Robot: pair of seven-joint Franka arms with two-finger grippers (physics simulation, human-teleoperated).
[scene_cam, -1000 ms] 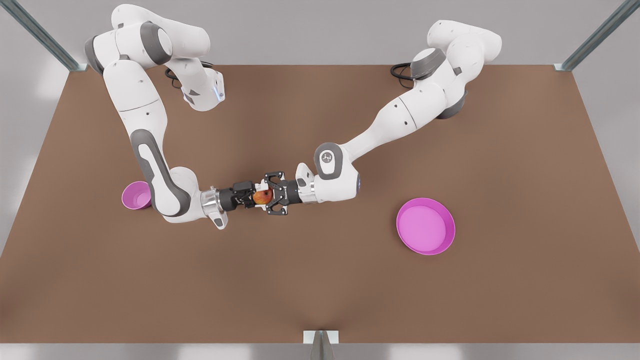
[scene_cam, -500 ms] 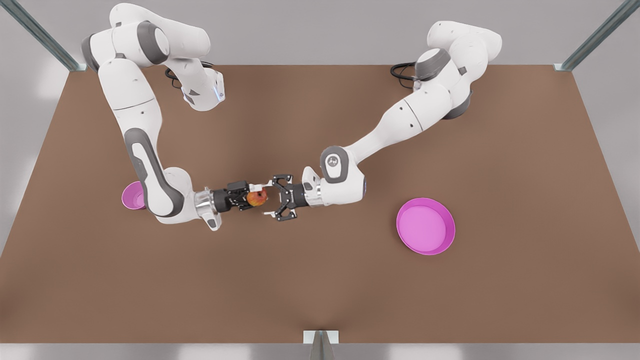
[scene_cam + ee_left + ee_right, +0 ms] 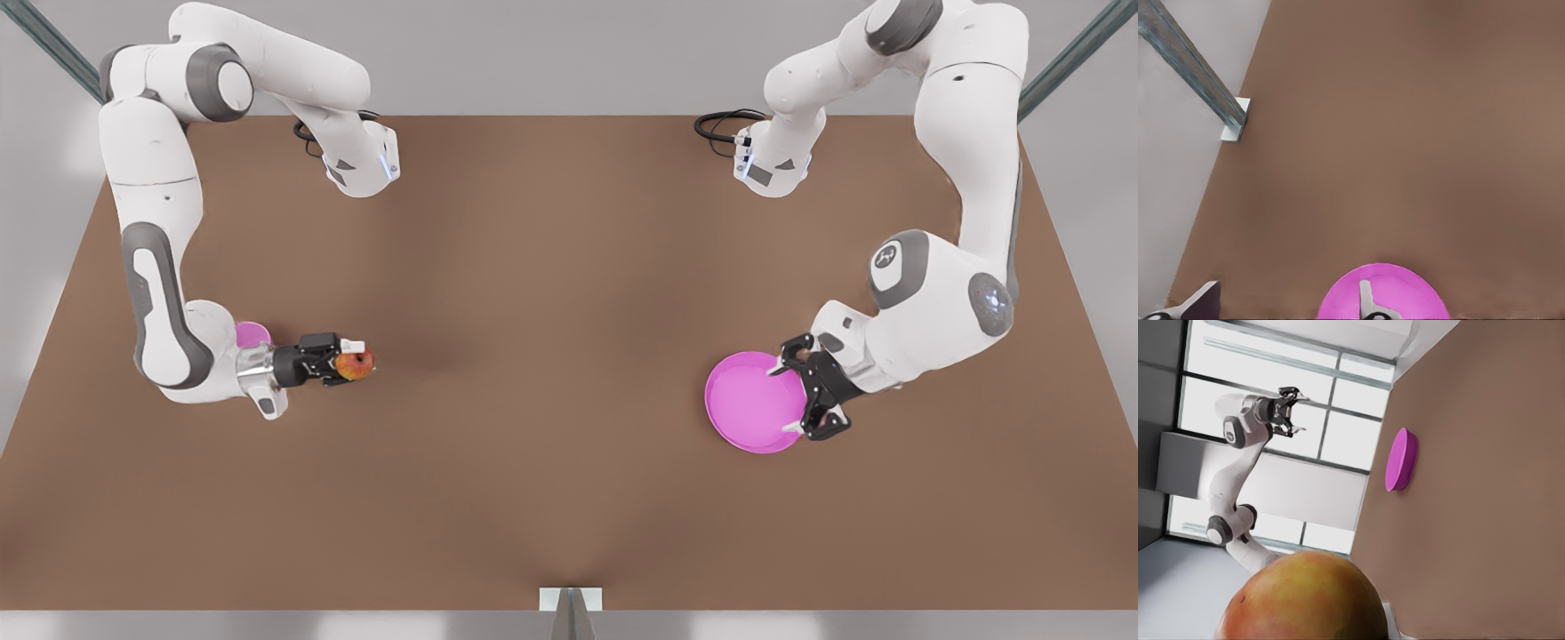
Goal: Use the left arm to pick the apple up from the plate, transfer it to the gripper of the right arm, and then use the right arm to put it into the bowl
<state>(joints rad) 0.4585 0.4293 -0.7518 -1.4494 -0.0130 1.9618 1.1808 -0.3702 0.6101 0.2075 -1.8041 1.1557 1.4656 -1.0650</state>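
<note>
one apple (image 3: 357, 363) in right gripper (image 3: 354, 362), left gripper (image 3: 794, 398) spread over plate (image 3: 747, 404).

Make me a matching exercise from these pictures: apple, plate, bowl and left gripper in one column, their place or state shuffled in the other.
1. apple
2. plate
3. bowl
4. left gripper

A. open, above the plate's edge
B. partly hidden behind the right arm's wrist
C. held in the right gripper
D. flat on the table, on the front view's right

Pairs: 1-C, 2-D, 3-B, 4-A

Right hand (image 3: 348, 360) closed, wrist level, forearm bent low; left hand (image 3: 807, 397) spread open, angled downward.
</note>
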